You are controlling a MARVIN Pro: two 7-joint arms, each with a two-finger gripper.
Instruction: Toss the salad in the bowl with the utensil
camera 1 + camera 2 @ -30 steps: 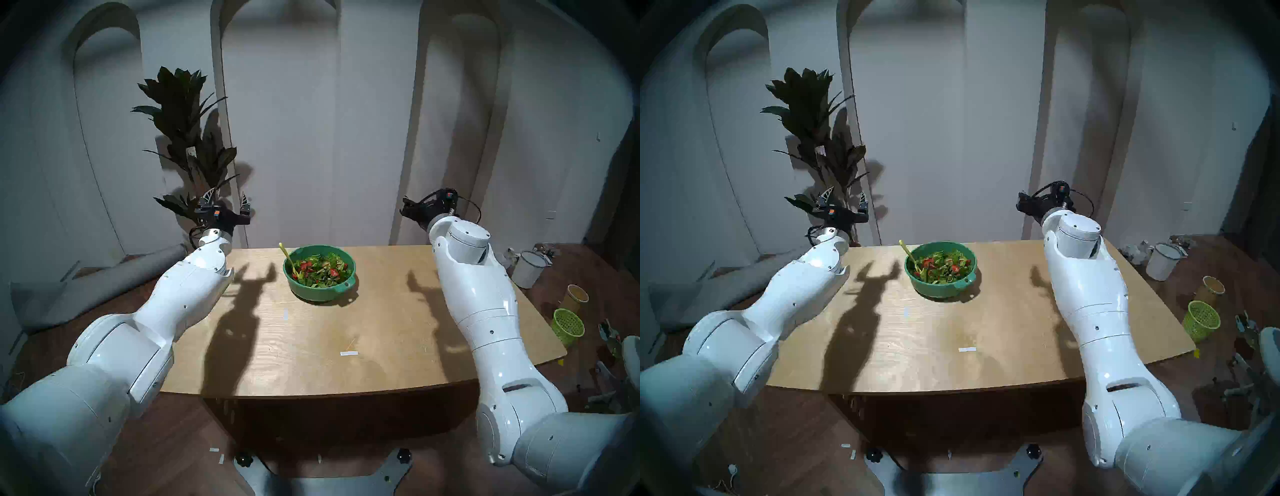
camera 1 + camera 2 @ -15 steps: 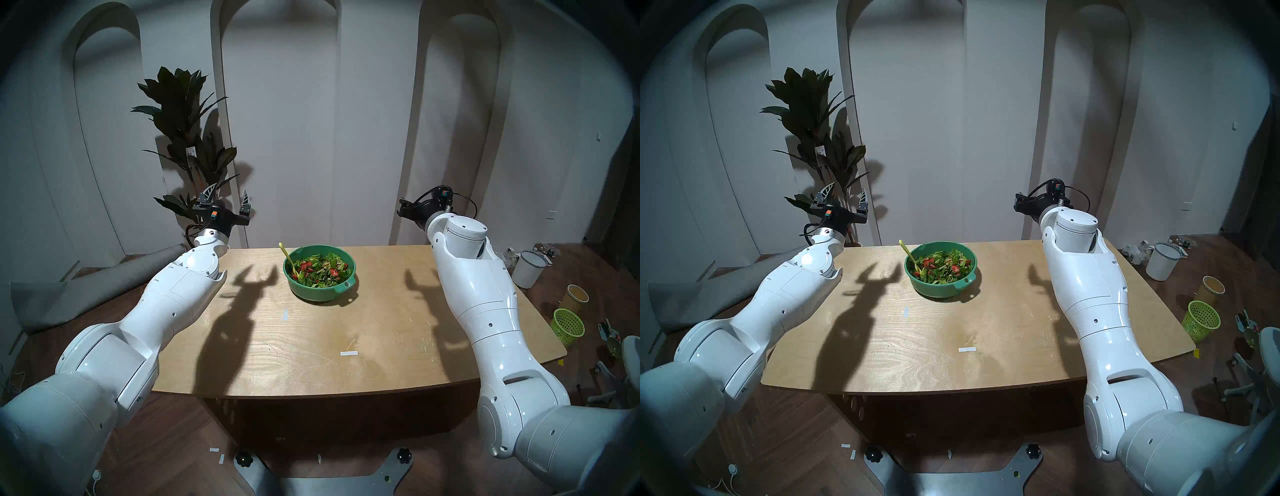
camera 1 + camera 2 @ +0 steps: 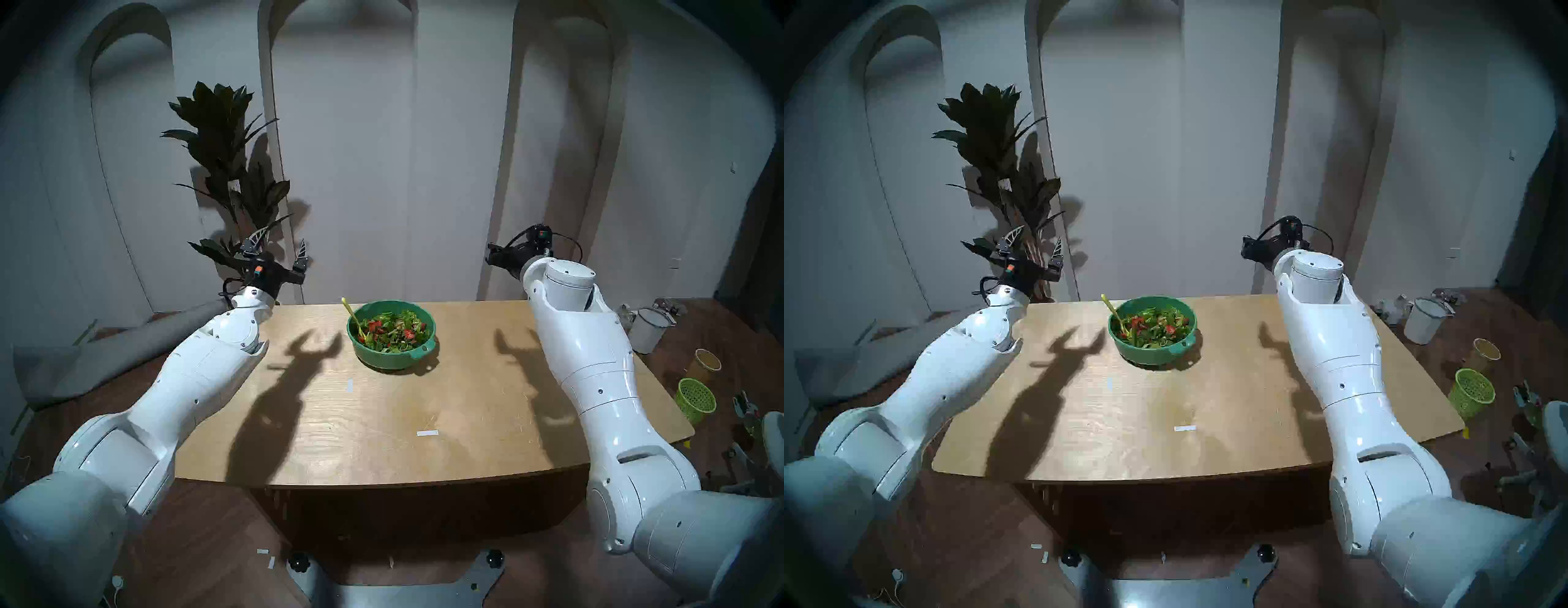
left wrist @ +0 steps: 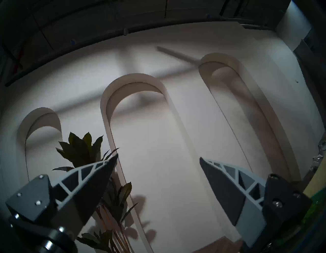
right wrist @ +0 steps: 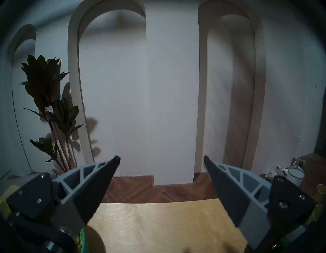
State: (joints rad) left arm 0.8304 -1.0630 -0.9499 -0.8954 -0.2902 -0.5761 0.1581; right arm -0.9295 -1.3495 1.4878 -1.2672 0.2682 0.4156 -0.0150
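Note:
The teal-green bowl (image 3: 382, 358) stands on the wooden table (image 3: 424, 403) at the far middle and also shows in the head stereo right view (image 3: 1149, 356). It holds the salad (image 3: 394, 333) of lettuce and tomato. The yellow-green utensil (image 3: 350, 312) leans in the salad, with its handle over the bowl's left rim. My left gripper (image 3: 283, 240) is open and empty, raised above the table's far left corner with its fingers pointing up. My right gripper (image 3: 492, 252) is raised above the far right edge. The wrist views show the left gripper (image 4: 158, 157) and the right gripper (image 5: 161, 157) open and empty.
A potted plant (image 3: 229, 161) stands just behind the left gripper. On the floor to the right are a white bucket (image 3: 647, 331), a yellow cup (image 3: 706, 363) and a lime mesh basket (image 3: 695, 401). A rolled grey mat (image 3: 119, 356) lies on the floor at the left.
My left arm has drawn back and to the left, and its gripper has tilted slightly. My right gripper has stayed at about the same height. The bowl, salad and utensil have not moved.

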